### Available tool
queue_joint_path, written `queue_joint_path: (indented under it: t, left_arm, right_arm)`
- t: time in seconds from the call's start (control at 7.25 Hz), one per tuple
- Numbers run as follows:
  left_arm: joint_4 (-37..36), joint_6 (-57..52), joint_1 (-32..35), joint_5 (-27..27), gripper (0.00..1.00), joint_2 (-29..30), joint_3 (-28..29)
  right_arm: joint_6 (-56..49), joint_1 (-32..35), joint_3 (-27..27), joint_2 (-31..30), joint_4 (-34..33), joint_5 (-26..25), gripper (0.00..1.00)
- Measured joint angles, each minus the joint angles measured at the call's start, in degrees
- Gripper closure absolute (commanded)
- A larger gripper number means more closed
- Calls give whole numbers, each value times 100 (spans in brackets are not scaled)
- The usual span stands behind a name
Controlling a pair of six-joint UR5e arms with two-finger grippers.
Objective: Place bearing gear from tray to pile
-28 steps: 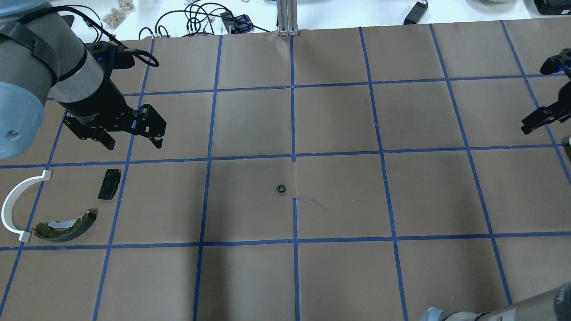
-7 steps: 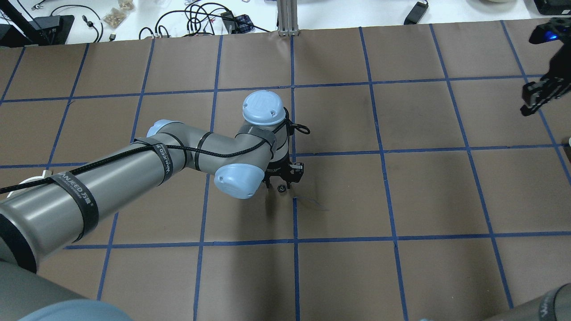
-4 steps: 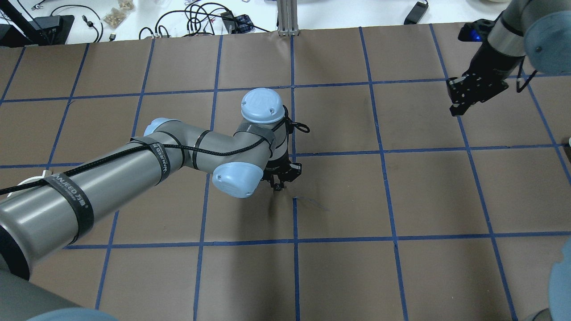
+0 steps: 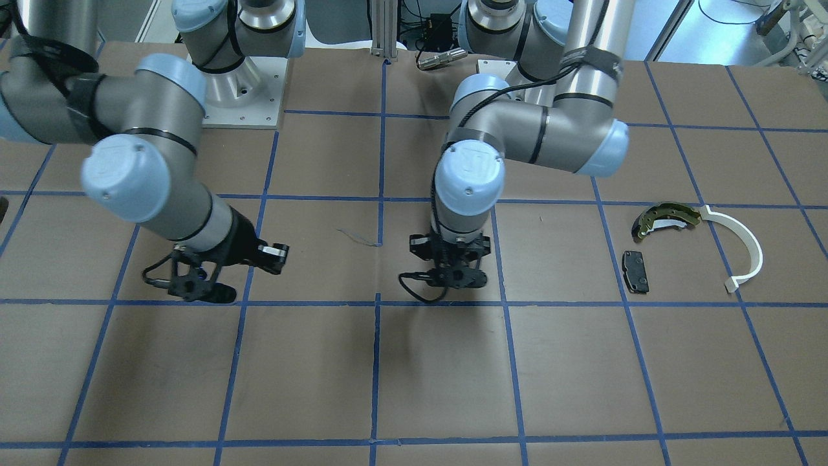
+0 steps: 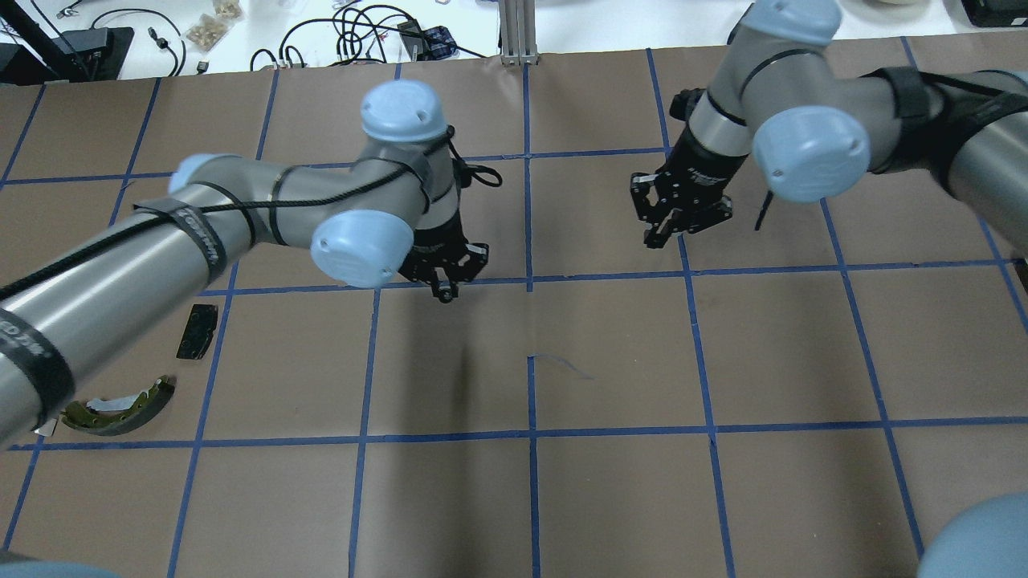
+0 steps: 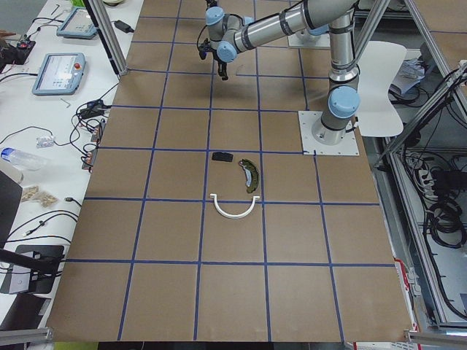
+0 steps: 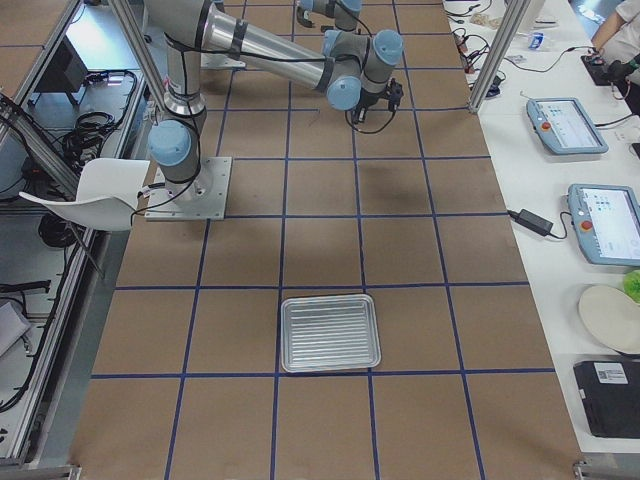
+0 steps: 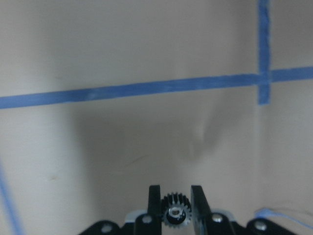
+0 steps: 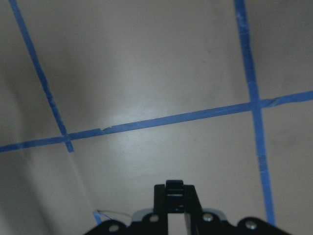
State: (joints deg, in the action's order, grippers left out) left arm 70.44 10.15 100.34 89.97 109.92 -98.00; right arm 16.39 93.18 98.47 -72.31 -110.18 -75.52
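Note:
My left gripper [image 8: 175, 197] is shut on the small black toothed bearing gear [image 8: 175, 216] and holds it above the brown paper. In the overhead view the left gripper [image 5: 444, 294] hangs left of the table's centre. The pile lies to its left: a black brake pad [image 5: 197, 331], an olive-gold brake shoe [image 5: 120, 405], and a white arc strip [image 4: 744, 249] that my left arm hides from overhead. My right gripper [image 9: 174, 195] is shut on a small black part, right of centre in the overhead view [image 5: 654, 237].
A ribbed metal tray [image 7: 330, 332] lies at the table's right end with nothing visible in it. Blue tape lines grid the brown paper. Cables and an aluminium post [image 5: 518, 32] sit beyond the far edge. A pen scribble [image 5: 562, 365] marks the centre.
My left gripper has risen off the centre spot with the gear and moved left and farther back. My right arm has swung in from the right edge toward the middle.

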Motion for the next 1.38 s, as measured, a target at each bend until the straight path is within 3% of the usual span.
queue_joint_path:
  t: [0.28, 0.41, 0.55, 0.69, 0.97, 1.38]
  left_arm:
    - [830, -787, -987, 285, 100, -287, 463]
    - [943, -1247, -1424, 586, 100, -381, 525]
    - [962, -1772, -1891, 769, 100, -424, 536]
    - [944, -2289, -2378, 840, 100, -420, 530]
    - [653, -3291, -3295, 850, 100, -322, 391]
    - [-901, -4263, -3881, 833, 100, -164, -480]
  right_arm:
    - [1015, 818, 395, 261, -1127, 367, 97]
    - [1214, 1127, 513, 381, -1444, 558, 73]
    - [1294, 1296, 575, 461, -1600, 642, 13]
    - [1310, 1366, 621, 520, -1667, 645, 0]
    - [1258, 1386, 648, 583, -1784, 408, 0]
    - [1061, 1060, 197, 373, -1484, -181, 0]
